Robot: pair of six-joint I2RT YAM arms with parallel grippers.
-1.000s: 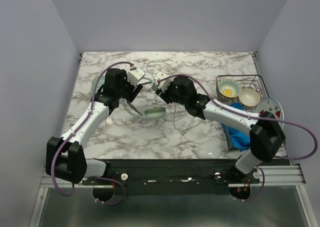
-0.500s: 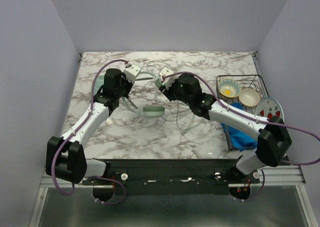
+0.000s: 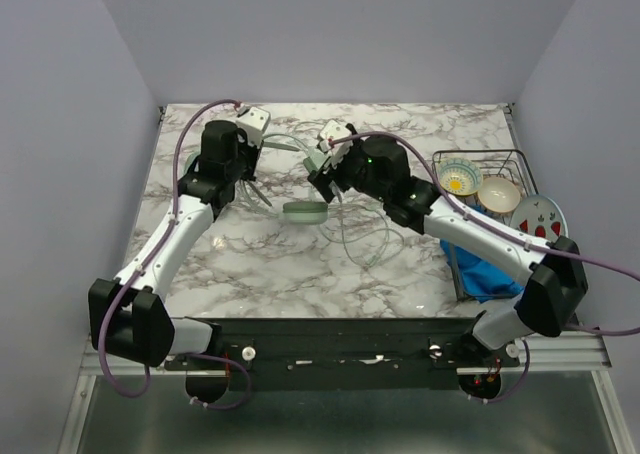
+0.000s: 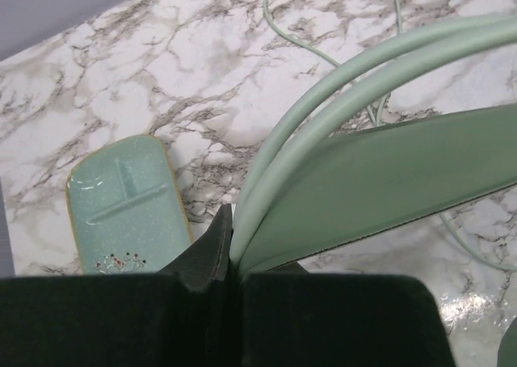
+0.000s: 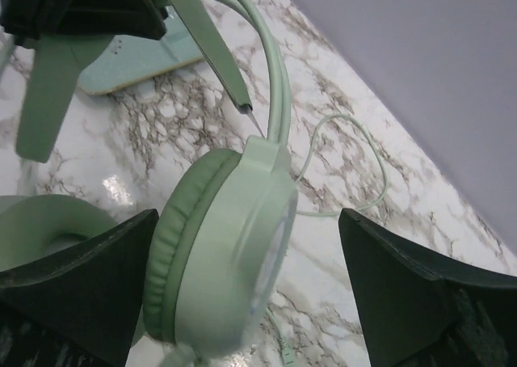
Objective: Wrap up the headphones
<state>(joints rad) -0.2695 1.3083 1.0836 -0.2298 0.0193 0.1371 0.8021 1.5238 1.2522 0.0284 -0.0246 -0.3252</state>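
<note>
Pale mint headphones are held far-centre above the marble table, between the arms. Left gripper is clamped on the headband. Right gripper has its jaws wide apart around one padded ear cup. Thin cable loops loose near-right. Flat mint divided dish far left, print too small to read. Wire rack with bowls, blue cloth and plate at the right edge.

Pale mint-green headphones: two padded round cups, arched headband, thin matching cable. Headband rails and flat inner strap pinched between left gripper fingers. One ear cup on edge between wide-spread right gripper fingers. Cable trails loose beyond.
</note>
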